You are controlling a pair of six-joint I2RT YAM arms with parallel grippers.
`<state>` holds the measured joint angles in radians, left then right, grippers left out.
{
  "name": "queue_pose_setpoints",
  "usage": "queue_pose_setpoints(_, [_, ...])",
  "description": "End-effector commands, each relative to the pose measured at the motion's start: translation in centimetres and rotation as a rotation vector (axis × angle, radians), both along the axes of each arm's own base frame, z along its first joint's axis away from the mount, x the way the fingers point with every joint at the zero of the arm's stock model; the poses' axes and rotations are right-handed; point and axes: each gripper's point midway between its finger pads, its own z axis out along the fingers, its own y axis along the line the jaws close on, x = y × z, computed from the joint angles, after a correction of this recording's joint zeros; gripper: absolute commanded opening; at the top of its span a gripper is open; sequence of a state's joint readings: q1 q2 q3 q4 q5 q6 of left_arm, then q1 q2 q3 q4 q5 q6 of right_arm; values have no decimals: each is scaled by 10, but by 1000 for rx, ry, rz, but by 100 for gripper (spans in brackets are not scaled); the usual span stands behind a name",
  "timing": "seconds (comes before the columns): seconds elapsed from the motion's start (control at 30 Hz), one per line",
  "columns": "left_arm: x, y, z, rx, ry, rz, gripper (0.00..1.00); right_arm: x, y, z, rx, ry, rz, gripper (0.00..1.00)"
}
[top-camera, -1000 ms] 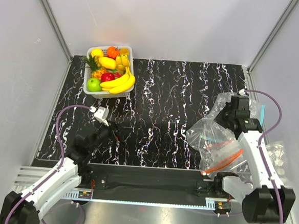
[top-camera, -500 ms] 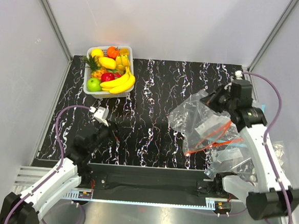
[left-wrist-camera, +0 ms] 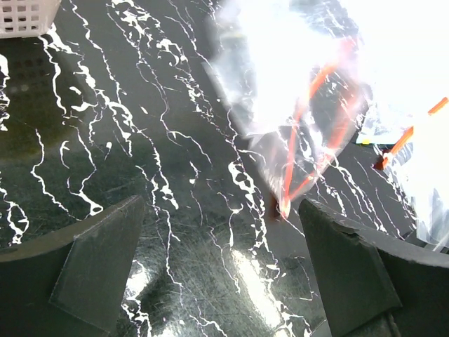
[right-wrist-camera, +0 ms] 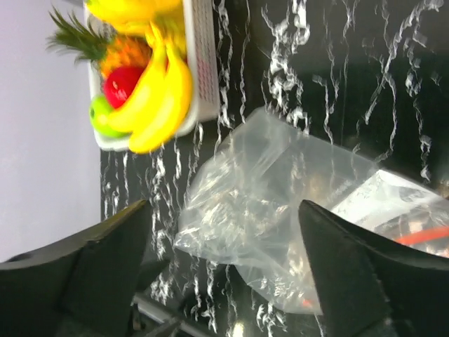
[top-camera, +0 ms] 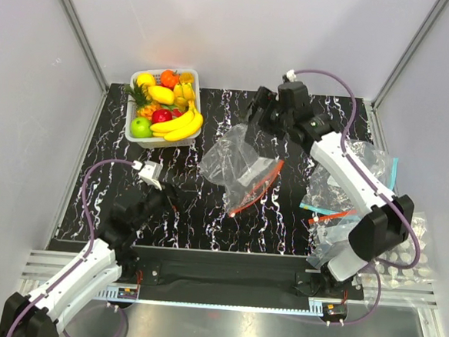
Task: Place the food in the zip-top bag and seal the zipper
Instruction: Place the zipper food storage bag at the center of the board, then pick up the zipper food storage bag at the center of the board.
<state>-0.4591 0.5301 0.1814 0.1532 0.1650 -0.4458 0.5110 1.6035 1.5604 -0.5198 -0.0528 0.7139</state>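
Observation:
The food lies in a white basket [top-camera: 198, 90] at the back left: a banana bunch [top-camera: 178, 124], a red apple [top-camera: 161, 115], a green apple [top-camera: 140, 126] and a yellow fruit [top-camera: 160, 94]. The zip-top bag [top-camera: 237, 161] is falling crumpled over the table's middle, its orange-red zipper [top-camera: 255, 188] toward the front. My right gripper [top-camera: 252, 132] hovers open just above the bag's back edge; in the right wrist view the bag [right-wrist-camera: 280, 210] shows below the spread jaws, which grip nothing. My left gripper [top-camera: 174, 202] is open, low over bare table left of the bag [left-wrist-camera: 295, 84].
A heap of other clear bags [top-camera: 350, 196] lies at the right edge, with a teal-blue strip [top-camera: 320, 210] and an orange strip [top-camera: 344, 217]. The basket also holds a pineapple [top-camera: 141, 99] and an orange [top-camera: 169, 78]. Grey walls close in the table on three sides.
My right arm swung from the right edge to the middle back, carrying the bag with it. Its jaws then opened and the bag now falls loose toward the table. The left arm stayed put.

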Motion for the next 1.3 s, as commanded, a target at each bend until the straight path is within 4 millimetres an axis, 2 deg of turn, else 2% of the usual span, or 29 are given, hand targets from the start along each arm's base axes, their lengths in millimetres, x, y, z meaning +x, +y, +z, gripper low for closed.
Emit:
queue_pose_setpoints(0.0, [8, 0, 28, -15, -75, 17, 99, 9, -1, 41, -86, -147, -3, 100])
queue_pose_setpoints(0.07, [9, 0, 29, -16, -76, 18, 99, 2, -9, 49, -115, -200, 4, 100])
queue_pose_setpoints(0.1, [8, 0, 29, -16, -74, 17, 99, -5, -14, 33, -145, -185, 12, 100])
queue_pose_setpoints(0.17, [9, -1, 30, -19, -74, 16, 99, -15, -29, 43, -161, -253, 0, 100])
queue_pose_setpoints(0.2, [9, -1, 29, -19, -72, 16, 99, -22, -37, 19, -199, -228, 0, 100])
queue_pose_setpoints(0.27, [8, -1, 29, -19, -72, 13, 99, -30, -58, 23, -227, -281, -65, 100])
queue_pose_setpoints(0.3, [8, -1, 30, -20, -73, 13, 99, -37, -69, -5, -268, -243, -82, 98])
queue_pose_setpoints(0.33, [8, -1, 30, -21, -73, 12, 99, -43, -78, -2, -266, -267, -107, 92])
queue_pose_setpoints(0.37, [8, -2, 31, -24, -76, 10, 99, -43, -85, -5, -269, -280, -142, 78])
queue_pose_setpoints(0.4, [8, -1, 31, -21, -78, 11, 99, -50, -89, -28, -289, -249, -131, 75])
queue_pose_setpoints(0.47, [9, -1, 33, -22, -92, 15, 99, -57, -82, -31, -251, -279, -82, 67])
queue_pose_setpoints(0.5, [10, -1, 32, -21, -91, 24, 99, -63, -83, -50, -261, -254, -61, 67])
queue_pose_setpoints(0.57, [18, 0, 25, 14, -53, 57, 99, -65, -79, -59, -238, -258, -50, 67])
queue_pose_setpoints(0.6, [20, -1, 24, 32, -40, 59, 99, -69, -83, -78, -251, -233, -53, 60])
queue_pose_setpoints(0.67, [25, -8, 24, 67, -6, 59, 99, -67, -79, -84, -227, -253, -53, 55])
queue_pose_setpoints(0.7, [21, -18, 26, 77, -2, 32, 99, -72, -80, -101, -231, -237, -39, 54])
queue_pose_setpoints(0.73, [24, -24, 32, 88, -5, 30, 97, -73, -78, -105, -223, -242, -25, 54])
queue_pose_setpoints(0.77, [25, -23, 31, 117, 2, 60, 97, -70, -71, -100, -192, -290, -8, 53])
queue_pose_setpoints(0.8, [25, -28, 34, 135, -3, 59, 96, -73, -72, -112, -196, -282, 1, 51])
queue_pose_setpoints(0.83, [18, -46, 43, 162, -25, 12, 95, -74, -71, -114, -192, -292, 8, 51])
queue_pose_setpoints(0.87, [20, -45, 43, 207, -29, 53, 95, -71, -69, -111, -182, -325, 10, 50])
queue_pose_setpoints(0.9, [18, -51, 45, 235, -38, 50, 94, -74, -70, -119, -187, -320, 17, 49])
queue_pose_setpoints(0.93, [12, -67, 60, 248, -71, 12, 94, -74, -71, -122, -186, -323, 14, 47])
queue_pose_setpoints(0.97, [13, -68, 48, 325, -46, 35, 93, -73, -68, -119, -164, -345, 15, 46])
queue_pose_setpoints(1.0, [12, -73, 48, 358, -45, 31, 93, -78, -68, -128, -157, -335, 25, 46])
queue_pose_setpoints(1.03, [11, -89, 51, 398, -50, 7, 91, -78, -66, -124, -133, -352, 26, 46])
queue_pose_setpoints(1.1, [14, -89, 43, 507, -31, 44, 88, -84, -66, -127, -110, -347, 25, 46])
queue_pose_setpoints(1.13, [17, -101, 42, 557, -28, 39, 84, -85, -67, -122, -97, -367, 25, 47])
queue_pose_setpoints(1.27, [28, -112, 26, 742, 9, 47, 67, -87, -85, -116, -112, -407, -54, 48])
